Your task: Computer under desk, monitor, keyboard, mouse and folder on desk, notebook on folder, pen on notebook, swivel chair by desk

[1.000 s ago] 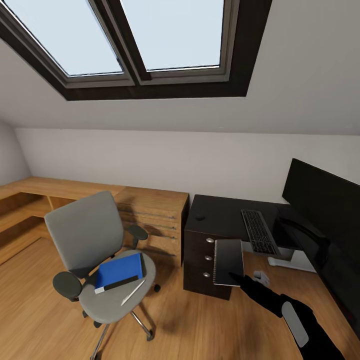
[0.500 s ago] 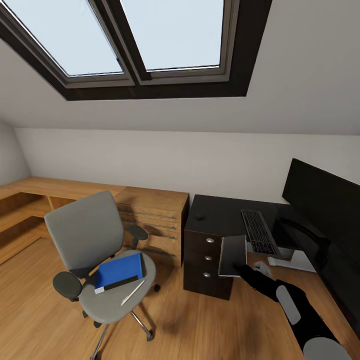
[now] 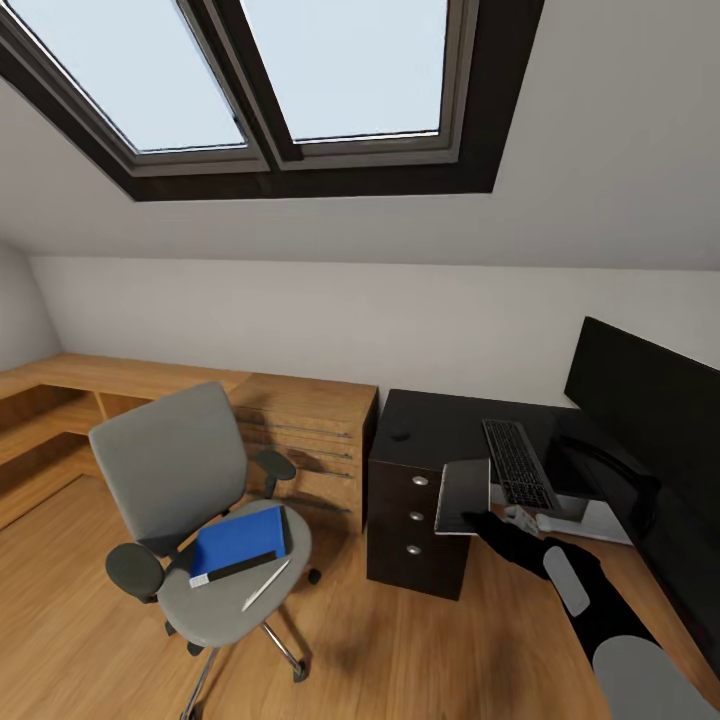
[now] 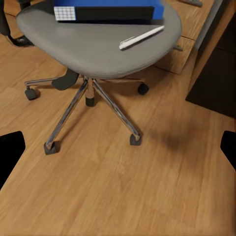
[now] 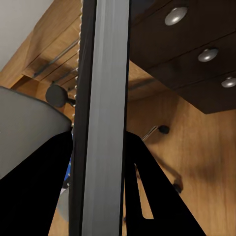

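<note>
Right claw (image 3: 478, 520), clamped on the notebook (image 3: 464, 496), is lifting it higher and tilting it toward the tabletop (image 3: 445, 425) just ahead, while the folder (image 3: 238, 543) is waiting on the swivel chair (image 3: 190, 500).

The swivel chair (image 3: 195, 500) sits lower left in the head view, with the folder (image 3: 238, 543) and the pen (image 3: 265, 584) on its seat. At right, the desk (image 3: 440, 432) carries the mouse (image 3: 400, 434), keyboard (image 3: 518, 464) and monitor (image 3: 650, 425); the notebook (image 3: 464, 496) hangs before its 3 drawer knobs.
</note>
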Controlling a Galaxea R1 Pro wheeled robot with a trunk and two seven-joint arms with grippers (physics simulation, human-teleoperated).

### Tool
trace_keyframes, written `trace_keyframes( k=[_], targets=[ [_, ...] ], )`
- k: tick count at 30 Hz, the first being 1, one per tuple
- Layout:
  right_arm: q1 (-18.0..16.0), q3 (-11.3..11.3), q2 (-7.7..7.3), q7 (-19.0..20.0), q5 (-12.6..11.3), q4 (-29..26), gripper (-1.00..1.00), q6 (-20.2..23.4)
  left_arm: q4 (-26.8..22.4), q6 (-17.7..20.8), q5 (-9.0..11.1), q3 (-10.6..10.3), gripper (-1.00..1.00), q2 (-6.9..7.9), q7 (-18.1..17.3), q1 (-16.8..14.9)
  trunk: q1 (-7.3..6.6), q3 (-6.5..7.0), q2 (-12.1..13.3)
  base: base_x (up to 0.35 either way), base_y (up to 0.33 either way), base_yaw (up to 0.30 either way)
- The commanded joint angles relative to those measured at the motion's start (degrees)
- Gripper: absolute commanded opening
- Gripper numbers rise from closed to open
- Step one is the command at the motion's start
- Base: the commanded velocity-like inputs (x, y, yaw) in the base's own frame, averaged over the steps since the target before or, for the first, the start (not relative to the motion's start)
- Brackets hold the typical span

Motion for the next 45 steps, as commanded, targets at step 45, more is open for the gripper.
trace_keyframes(
  k=[45],
  targets=[
    [-0.1,-0.3,-0.49,9.8,0.1,1.0,-1.00,0.1,0.0,2.2,0.8,-0.3,1.00,-0.11,-0.4,0.1,0.01,-0.08,-0.1,0.147,0.019,0.000]
  ],
)
